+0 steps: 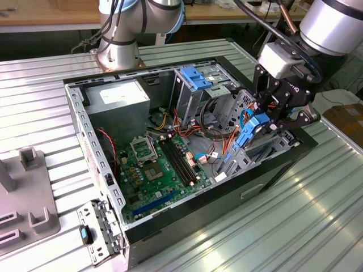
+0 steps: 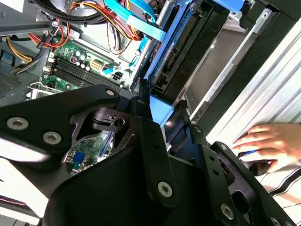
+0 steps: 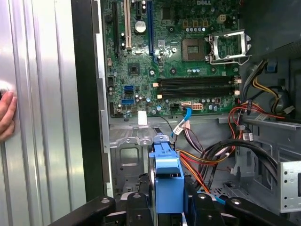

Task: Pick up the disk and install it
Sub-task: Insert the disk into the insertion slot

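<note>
- Where is the disk (image 1: 252, 134)?
- In the gripper (image 1: 271, 123). In the first wrist view one black finger (image 3: 195, 209) sits on each side of the blue frame – they are clamped onto it, and the disk (image 3: 165, 174) stands on its edge between them.
- And where is that over the computer?
- At the end of the open case (image 1: 198, 218) nearest the exterior view's right. The disk hangs tilted, just beside the metal drive cage (image 1: 227, 105), and its lower end is down among the metal bays. I cannot tell whether it touches them.
- What lies around it?
- The green motherboard (image 1: 159, 170) covers part of the floor of the case. A bunch of orange, red and yellow cables (image 3: 202, 160) runs close beside the disk. A blue bracket (image 1: 195, 78) sits on top of the cage, apart from the disk. The grey power supply (image 1: 116, 99) is at the far corner, near the arm's base (image 1: 116, 51).
- Anyone nearby?
- A hand (image 2: 270, 143) rests on the ribbed metal table (image 1: 283, 226) outside the case wall – it appears in both wrist views and is well clear of the gripper.
- Anything else on the table?
- A grey holder (image 1: 28, 198) at the exterior view's left, well apart from the case.
</note>
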Robot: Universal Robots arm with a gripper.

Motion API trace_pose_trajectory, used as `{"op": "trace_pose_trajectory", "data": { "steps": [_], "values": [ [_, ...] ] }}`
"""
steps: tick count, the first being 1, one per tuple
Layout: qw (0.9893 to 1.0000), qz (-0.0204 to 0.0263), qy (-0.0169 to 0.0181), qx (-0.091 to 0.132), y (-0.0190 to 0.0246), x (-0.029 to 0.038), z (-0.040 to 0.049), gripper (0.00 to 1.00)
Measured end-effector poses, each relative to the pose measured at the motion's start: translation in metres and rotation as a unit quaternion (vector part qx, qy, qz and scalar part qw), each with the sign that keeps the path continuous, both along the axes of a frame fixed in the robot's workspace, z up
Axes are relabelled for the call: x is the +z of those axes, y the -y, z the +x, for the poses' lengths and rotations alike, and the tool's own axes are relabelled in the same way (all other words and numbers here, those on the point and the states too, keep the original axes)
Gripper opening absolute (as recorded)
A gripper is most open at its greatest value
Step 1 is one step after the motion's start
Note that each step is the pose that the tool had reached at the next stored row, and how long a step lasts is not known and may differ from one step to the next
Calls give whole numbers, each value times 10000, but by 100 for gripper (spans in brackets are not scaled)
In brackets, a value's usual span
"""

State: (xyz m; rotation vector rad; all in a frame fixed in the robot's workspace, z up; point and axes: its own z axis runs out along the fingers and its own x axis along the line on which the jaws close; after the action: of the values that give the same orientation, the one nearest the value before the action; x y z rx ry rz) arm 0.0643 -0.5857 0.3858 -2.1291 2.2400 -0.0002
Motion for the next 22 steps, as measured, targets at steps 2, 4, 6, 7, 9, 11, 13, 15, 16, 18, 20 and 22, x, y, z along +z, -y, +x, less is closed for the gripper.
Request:
{"op": "trace_pose_trajectory", "data": {
  "steps": [2,4,6,7,9,11,13,15,16,18,20,22],
  "values": [
    [10000,1,0,0,0,-1,0,37],
    [10000,5,1,1,1,-6,1,38],
    [10000,1,0,0,0,-2,0,44],
    [10000,1,0,0,0,-2,0,44],
    [10000,1,0,0,0,-2,0,44],
    [10000,1,0,0,0,-3,0,44],
    [10000,1,0,1,0,-3,0,44],
    [10000,1,0,0,0,-3,1,44],
    [10000,1,0,0,0,-3,0,45],
    [10000,1,0,1,0,-4,0,63],
    [10000,1,0,0,0,-4,0,63],
    [10000,2,0,1,0,-5,11,63]
  ]
}}
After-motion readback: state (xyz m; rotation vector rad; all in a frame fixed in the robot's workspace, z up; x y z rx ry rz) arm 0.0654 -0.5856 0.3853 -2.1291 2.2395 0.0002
